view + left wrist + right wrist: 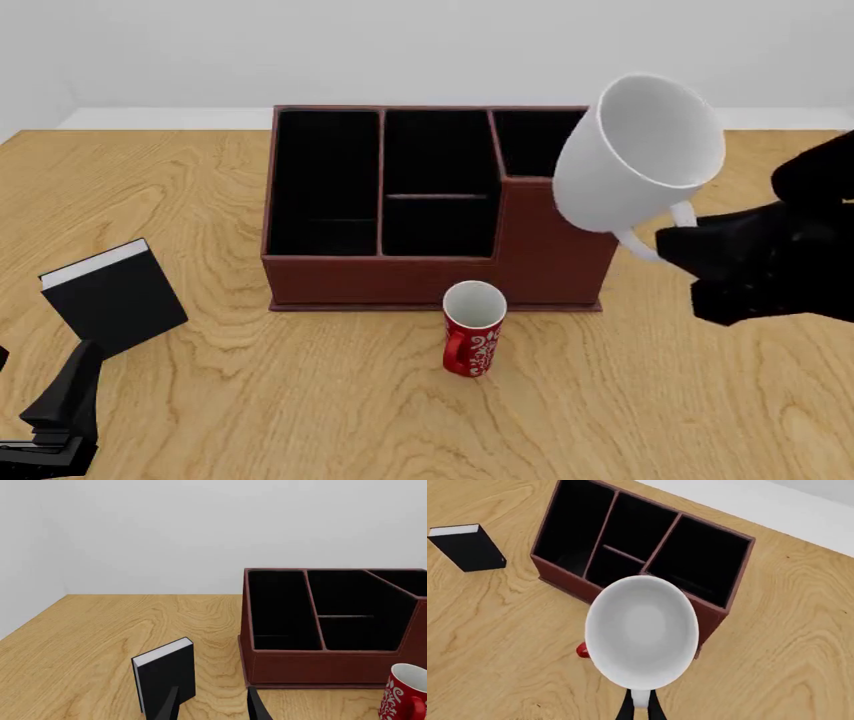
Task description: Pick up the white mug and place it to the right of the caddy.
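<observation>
Your right fingers (pixel 638 707) are clamped on the loop handle of the white mug (pixel 638 155), which hangs tilted in the air over the caddy (pixel 427 265) at its taller right end, clear of the worktop (pixel 667 400). In front of the caddy's near wall stands a small red mug (pixel 473 330) with a white pattern, and off to the left a black book (pixel 114 295) with white pages stands on the wood-grain worktop. Your left fingers (pixel 210 705) are spread apart near that book, gripping nothing, while the white mug itself is plain, glossy and wide-mouthed.
</observation>
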Controlling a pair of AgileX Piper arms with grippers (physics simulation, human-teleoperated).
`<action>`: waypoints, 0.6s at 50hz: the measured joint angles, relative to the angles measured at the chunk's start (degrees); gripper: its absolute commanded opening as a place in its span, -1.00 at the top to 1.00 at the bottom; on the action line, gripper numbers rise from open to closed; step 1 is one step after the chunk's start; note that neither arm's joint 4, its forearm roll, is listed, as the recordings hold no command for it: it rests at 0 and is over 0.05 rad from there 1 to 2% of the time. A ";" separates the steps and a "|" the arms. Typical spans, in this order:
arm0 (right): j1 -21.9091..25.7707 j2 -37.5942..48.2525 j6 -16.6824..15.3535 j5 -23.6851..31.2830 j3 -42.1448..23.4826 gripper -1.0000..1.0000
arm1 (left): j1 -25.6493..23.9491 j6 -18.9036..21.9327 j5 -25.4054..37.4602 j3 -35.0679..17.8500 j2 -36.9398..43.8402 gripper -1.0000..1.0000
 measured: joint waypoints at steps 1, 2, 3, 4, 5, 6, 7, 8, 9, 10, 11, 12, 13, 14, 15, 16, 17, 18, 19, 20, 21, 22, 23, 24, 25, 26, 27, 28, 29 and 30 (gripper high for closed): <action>-0.39 -0.42 0.03 0.15 0.25 1.00 | 0.00 0.00 0.00 0.00 0.00 -1.00; -0.79 -0.84 0.05 0.31 0.50 1.00 | 0.00 0.00 0.00 0.00 0.00 -1.00; -1.22 -1.27 0.05 0.48 0.76 1.00 | 0.00 0.00 0.00 0.00 0.00 -1.00; -1.65 -1.69 0.04 0.66 1.01 1.00 | 0.00 0.00 0.00 0.00 0.00 -1.00; -2.15 -2.14 0.00 0.88 1.27 1.00 | 0.00 0.00 0.00 0.00 0.00 -1.00; -2.70 -2.62 -0.07 1.12 1.55 1.00 | 0.00 0.00 0.00 0.00 0.00 -1.00; -3.26 -3.11 -0.14 1.39 1.83 1.00 | 0.00 0.00 0.00 0.00 0.00 -1.00; -3.79 -3.58 -0.19 1.65 2.09 1.00 | 0.00 0.00 0.00 0.00 0.00 -1.00; -4.35 -4.07 -0.27 1.94 2.35 1.00 | 0.00 0.00 0.00 0.00 0.00 -1.00; -4.93 -4.57 -0.34 2.24 2.61 1.00 | 0.00 0.00 0.00 0.00 0.00 -1.00; -5.51 -5.09 -0.39 2.57 2.86 1.00 | 0.00 0.00 0.00 0.00 0.00 -1.00; -6.08 -5.59 -0.46 2.89 3.11 1.00 | 0.00 0.00 0.00 0.00 0.00 -1.00; -6.66 -6.10 -0.51 3.23 3.33 1.00 | 0.00 0.00 0.00 0.00 0.00 -1.00; -7.20 -6.59 -0.53 3.55 3.54 1.00 | 0.00 0.00 0.00 0.00 0.00 -1.00; -7.74 -7.07 -0.54 3.88 3.71 1.00 | 0.00 0.00 0.00 0.00 0.00 -1.00; -8.23 -7.53 -0.54 4.18 3.88 1.00 | 0.00 0.00 0.00 0.00 0.00 -1.00; -8.72 -7.97 -0.56 4.48 4.03 1.00 | 0.00 0.00 0.00 0.00 0.00 -1.00; -9.21 -8.39 -0.56 4.77 4.17 1.00 | 0.00 0.00 0.00 0.00 0.00 -1.00; -9.69 -8.80 -0.58 5.04 4.32 1.00 | 0.00 0.00 0.00 0.00 0.00 -1.00; -10.19 -9.20 -0.61 5.31 4.49 1.00 | 0.00 0.00 0.00 0.00 0.00 -1.00; -10.73 -9.61 -0.65 5.60 4.65 1.00 | 0.00 0.00 0.00 0.00 0.00 -1.00; -11.24 -9.99 -0.68 5.86 4.81 1.00 | 0.00 0.00 0.00 0.00 0.00 -1.00; -11.73 -10.36 -0.70 6.13 4.96 1.00 | 0.00 0.00 0.00 0.00 0.00 -1.00; -12.27 -10.74 -0.73 6.40 5.10 1.00 | 0.00 0.00 0.00 0.00 0.00 -1.00; -12.77 -11.10 -0.74 6.66 5.21 1.00 | 0.00 0.00 0.00 0.00 0.00 -1.00; -13.28 -11.44 -0.74 6.91 5.31 1.00 | 0.00 0.00 0.00 0.00 0.00 -1.00; -13.81 -11.77 -0.74 7.15 5.41 1.00 | 0.00 0.00 0.00 0.00 0.00 -1.00; -14.35 -12.09 -0.75 7.38 5.48 1.00 | 0.00 0.00 0.00 0.00 0.00 -1.00; -14.85 -12.39 -0.71 7.60 5.55 1.00 | 0.00 0.00 0.00 0.00 0.00 -1.00; -15.36 -12.68 -0.69 7.81 5.62 1.00 | 0.00 0.00 0.00 0.00 0.00 -1.00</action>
